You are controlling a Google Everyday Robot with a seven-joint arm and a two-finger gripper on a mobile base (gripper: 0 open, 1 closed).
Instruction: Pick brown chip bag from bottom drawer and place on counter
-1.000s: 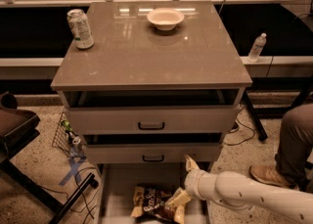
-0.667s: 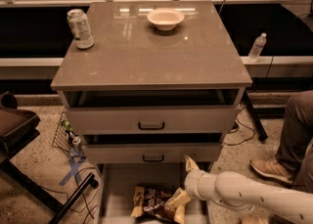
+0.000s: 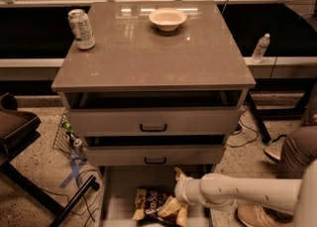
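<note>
One soda can point(image 3: 81, 28) stands at the table's point(image 3: 148, 57) ten o'clock corner, and one bowl point(image 3: 168, 18) at twelve. Of three drawers, the bottom drawer point(image 3: 119, 196) is out, its front cut off. One brown chip bag point(image 3: 151, 206) lies inside, its three o'clock side covered by the end effector point(image 3: 174, 202); it is open, not gripping. One water bottle point(image 3: 261, 47) stands far right.

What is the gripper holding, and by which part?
Nothing. The gripper is down in the bottom drawer at the right end of the brown chip bag; the bag lies on the drawer floor, no hold visible.
</note>
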